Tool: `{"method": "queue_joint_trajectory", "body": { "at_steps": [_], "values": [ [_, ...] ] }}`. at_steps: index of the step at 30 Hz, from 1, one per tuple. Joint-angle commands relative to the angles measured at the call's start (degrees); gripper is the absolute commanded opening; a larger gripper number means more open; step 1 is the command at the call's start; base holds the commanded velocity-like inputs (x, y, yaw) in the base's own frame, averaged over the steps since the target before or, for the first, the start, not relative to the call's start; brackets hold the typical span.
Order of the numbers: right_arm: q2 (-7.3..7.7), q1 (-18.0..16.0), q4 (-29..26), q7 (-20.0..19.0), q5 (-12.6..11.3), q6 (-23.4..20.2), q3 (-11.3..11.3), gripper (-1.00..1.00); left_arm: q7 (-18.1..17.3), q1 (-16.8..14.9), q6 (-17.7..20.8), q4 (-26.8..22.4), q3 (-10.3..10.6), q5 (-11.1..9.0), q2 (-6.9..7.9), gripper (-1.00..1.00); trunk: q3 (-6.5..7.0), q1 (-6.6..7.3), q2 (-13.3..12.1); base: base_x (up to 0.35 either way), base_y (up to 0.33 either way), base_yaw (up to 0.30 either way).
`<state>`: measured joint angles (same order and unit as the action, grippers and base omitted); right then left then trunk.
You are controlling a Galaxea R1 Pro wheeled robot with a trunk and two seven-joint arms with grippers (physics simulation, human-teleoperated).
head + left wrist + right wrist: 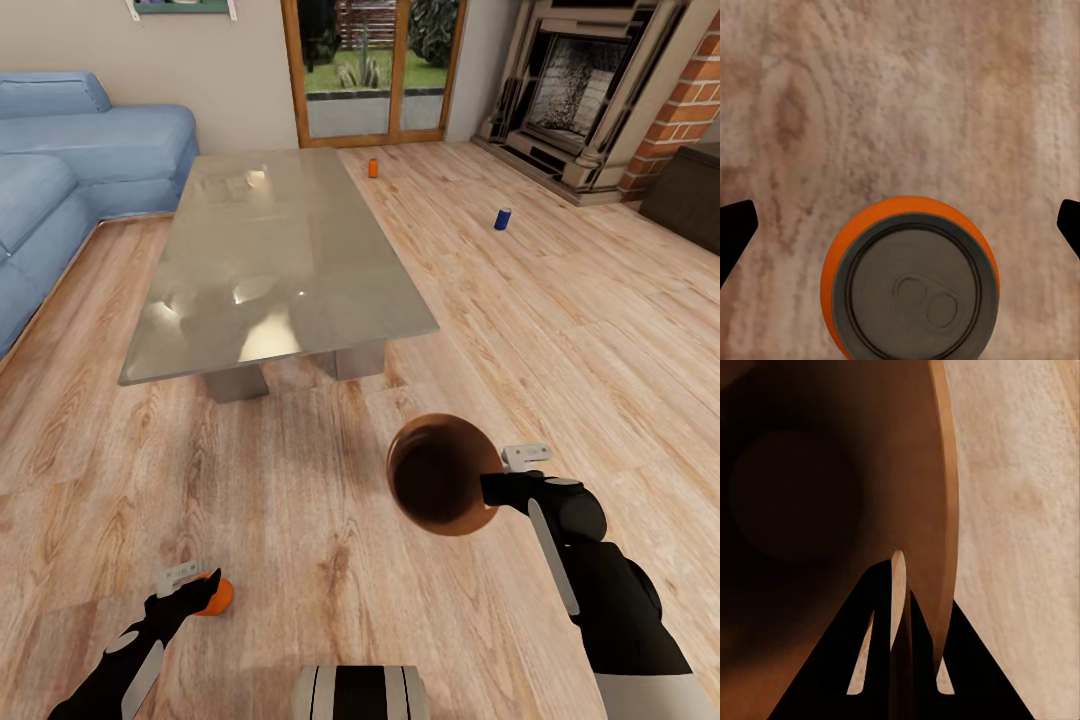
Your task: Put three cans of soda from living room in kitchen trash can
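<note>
The small round bucket with the shiny copper-brown inside (440,475) is held off the wood floor (300,520) by the right gripper (492,488), its fingers pinched on the rim. The left gripper (205,590) is spread wide over an upright orange soda can (911,281) on the floor. A second orange can (373,168) and a blue can (502,219) are seen standing to the right of the long glass-topped table (270,260).

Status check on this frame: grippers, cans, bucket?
Left gripper open over orange can. Right gripper shut on trash can rim. Two cans by table: orange, blue.
</note>
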<state>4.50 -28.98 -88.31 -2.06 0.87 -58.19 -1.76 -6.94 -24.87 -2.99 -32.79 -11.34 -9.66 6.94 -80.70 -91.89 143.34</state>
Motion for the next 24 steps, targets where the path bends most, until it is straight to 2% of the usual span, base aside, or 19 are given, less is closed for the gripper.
{"method": "queue_joint_trajectory", "body": {
  "at_steps": [1, 24],
  "values": [
    [-0.01, 0.0, 0.0, -0.3, -1.0, 0.0, 0.0, -1.00, 0.0, 0.0, 0.0, 0.0, 0.0, 0.0, 0.00, 1.00, 0.01, 0.01, 0.0, 0.000, 0.000, 0.000],
    [-0.02, 0.0, 0.0, -0.3, -1.0, 0.0, -0.2, -1.00, 0.0, 0.0, 0.0, 0.0, 0.0, 0.0, 0.00, 1.00, -0.75, 0.01, 0.0, 0.000, 0.000, 0.000]
  ]
}}
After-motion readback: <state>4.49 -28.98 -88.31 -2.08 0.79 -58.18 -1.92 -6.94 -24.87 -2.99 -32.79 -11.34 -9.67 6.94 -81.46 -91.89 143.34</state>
